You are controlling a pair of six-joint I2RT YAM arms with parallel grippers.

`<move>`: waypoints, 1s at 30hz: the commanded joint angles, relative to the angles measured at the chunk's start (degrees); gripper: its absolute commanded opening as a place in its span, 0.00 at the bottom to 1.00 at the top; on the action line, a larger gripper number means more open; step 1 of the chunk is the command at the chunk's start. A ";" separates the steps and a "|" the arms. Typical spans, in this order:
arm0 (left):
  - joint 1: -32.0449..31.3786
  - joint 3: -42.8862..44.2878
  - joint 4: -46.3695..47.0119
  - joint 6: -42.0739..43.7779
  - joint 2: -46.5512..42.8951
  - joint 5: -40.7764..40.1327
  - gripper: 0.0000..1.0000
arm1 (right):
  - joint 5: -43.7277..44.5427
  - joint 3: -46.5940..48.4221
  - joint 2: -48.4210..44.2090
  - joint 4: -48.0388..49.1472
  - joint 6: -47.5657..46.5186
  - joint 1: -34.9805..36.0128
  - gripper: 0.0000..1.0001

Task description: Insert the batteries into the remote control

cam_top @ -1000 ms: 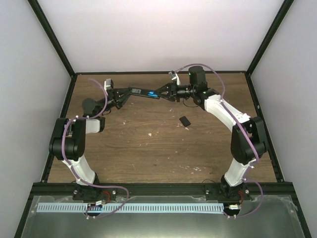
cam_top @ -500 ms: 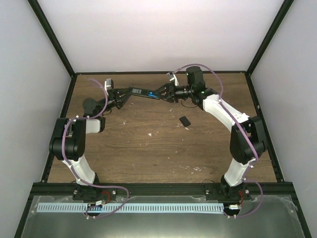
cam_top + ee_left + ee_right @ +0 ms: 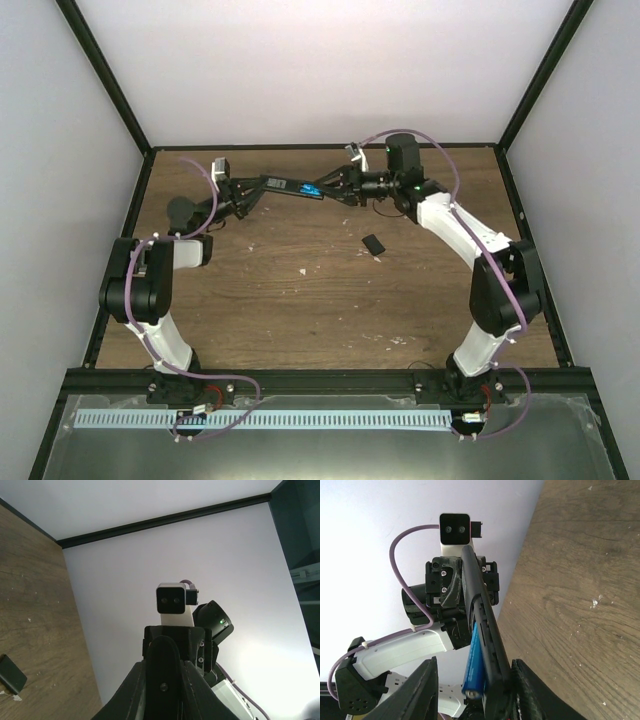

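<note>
The left gripper (image 3: 248, 191) clenches one end of the remote control (image 3: 286, 186), raised over the table (image 3: 300, 300). The right gripper (image 3: 475, 700) stands partly parted around the other end, where a blue battery (image 3: 473, 665) lies against the remote.

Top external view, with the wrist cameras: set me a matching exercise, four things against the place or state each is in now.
Things:
1. remote control
2. battery
3. black cover piece
4. left end effector

Places or states:
A. lying alone on the wooden table
B. shut on one end of the remote control
C. bright blue, lying along the remote control at the right end effector
D. a long black bar spanning between both end effectors

Pairs: 1-D, 2-C, 3-A, 4-B
</note>
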 commanded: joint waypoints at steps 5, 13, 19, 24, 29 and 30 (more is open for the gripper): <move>0.41 1.47 2.36 1.42 0.41 1.52 0.00 | -2.93 -1.38 -3.52 5.96 4.31 -2.09 0.29; 0.44 1.96 2.36 1.22 0.80 1.52 0.00 | -3.31 0.04 -2.60 5.02 3.47 -2.04 0.25; 0.41 2.24 2.20 1.20 0.96 1.39 0.00 | -3.00 1.31 -1.81 3.63 2.04 -1.71 0.21; 0.42 2.22 2.01 1.31 1.01 1.23 0.00 | -2.62 3.07 -0.59 1.67 0.34 -1.01 0.20; 0.42 2.22 1.95 1.42 1.10 1.13 0.00 | -2.46 3.84 0.14 1.04 -0.34 -0.60 0.18; 0.43 2.18 1.97 1.43 1.13 1.08 0.00 | -2.32 3.90 0.15 0.76 -0.47 -0.55 0.18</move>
